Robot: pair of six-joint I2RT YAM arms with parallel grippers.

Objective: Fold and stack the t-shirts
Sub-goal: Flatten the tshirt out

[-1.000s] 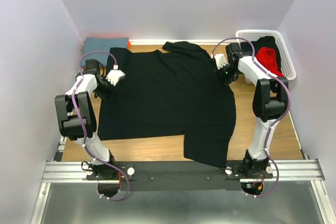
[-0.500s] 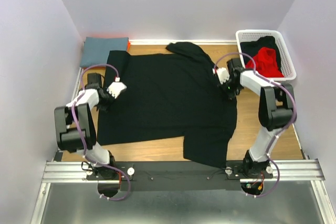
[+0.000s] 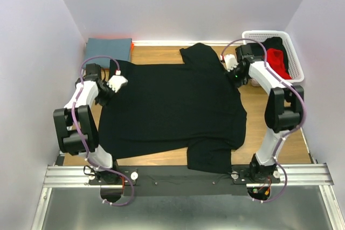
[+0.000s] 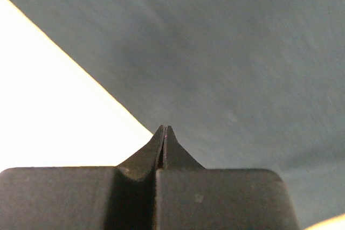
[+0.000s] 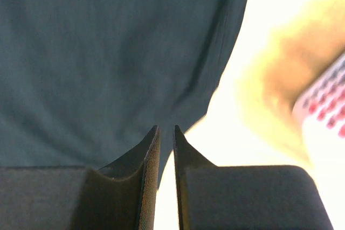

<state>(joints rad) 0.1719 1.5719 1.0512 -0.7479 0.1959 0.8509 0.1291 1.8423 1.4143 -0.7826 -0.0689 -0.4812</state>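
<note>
Black t-shirt [image 3: 172,106] lies spread on the tabletop [image 3: 236,132]. Left gripper [image 3: 117,81] is clenched on its left edge; right gripper [image 3: 230,64] appears pinched on the right edge. It's soft, light and limp, so grip the edges and keep it taut.

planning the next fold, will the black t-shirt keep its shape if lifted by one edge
Probably floppy: the black t-shirt lies limp on the table, bunched at its far edge. Likely light, being thin cloth; pushed, it should wrinkle rather than slide.
</note>
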